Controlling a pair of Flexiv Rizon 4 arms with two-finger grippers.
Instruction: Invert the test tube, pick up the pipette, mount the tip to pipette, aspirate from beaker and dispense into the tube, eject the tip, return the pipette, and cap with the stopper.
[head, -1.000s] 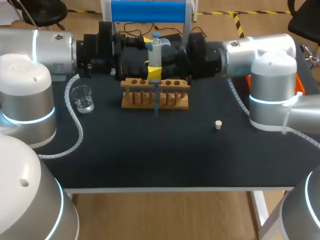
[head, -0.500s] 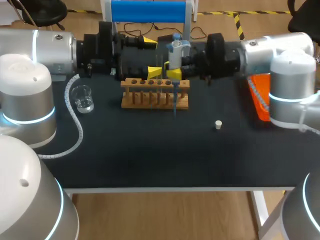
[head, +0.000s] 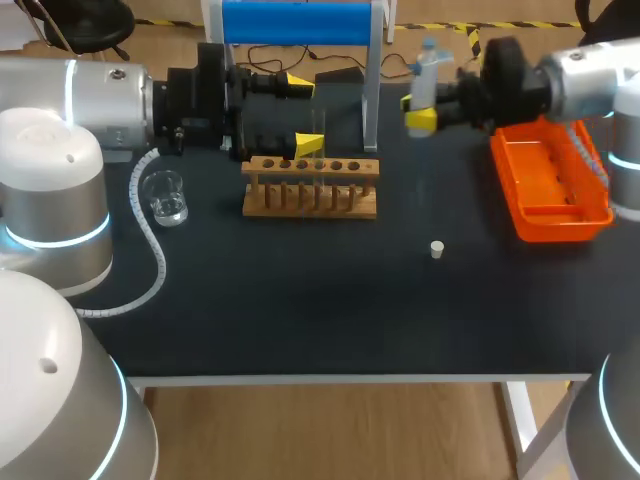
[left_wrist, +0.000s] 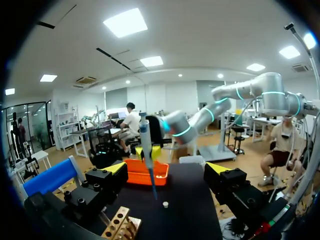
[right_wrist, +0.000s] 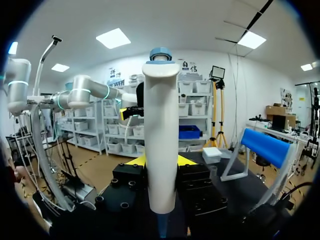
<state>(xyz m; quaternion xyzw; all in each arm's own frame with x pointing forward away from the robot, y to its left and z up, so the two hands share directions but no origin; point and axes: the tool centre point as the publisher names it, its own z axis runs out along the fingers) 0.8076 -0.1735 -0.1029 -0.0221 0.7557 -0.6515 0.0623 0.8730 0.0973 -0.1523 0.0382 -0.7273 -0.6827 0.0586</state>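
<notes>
My right gripper (head: 422, 108) is shut on the white pipette (head: 428, 68) with a blue cap, held upright just left of the orange tray (head: 552, 212). In the right wrist view the pipette (right_wrist: 161, 135) fills the space between the fingers of that gripper (right_wrist: 161, 161). The left wrist view shows the pipette (left_wrist: 146, 144) ahead with a thin tip on its lower end. My left gripper (head: 303, 113) stands open behind the wooden rack (head: 310, 200); its own view shows this gripper (left_wrist: 167, 170) with nothing in it. A glass beaker (head: 165, 197) sits left of the rack. The white stopper (head: 437, 249) lies to the rack's right.
A stand with a blue roller (head: 297, 22) rises at the table's back edge behind the rack. The front half of the dark tabletop (head: 320, 320) is bare. A white cable coil (head: 150, 250) curves from my left arm near the beaker.
My right arm has carried the pipette from above the rack to the right and back, up to the orange tray. The left arm has stayed still.
</notes>
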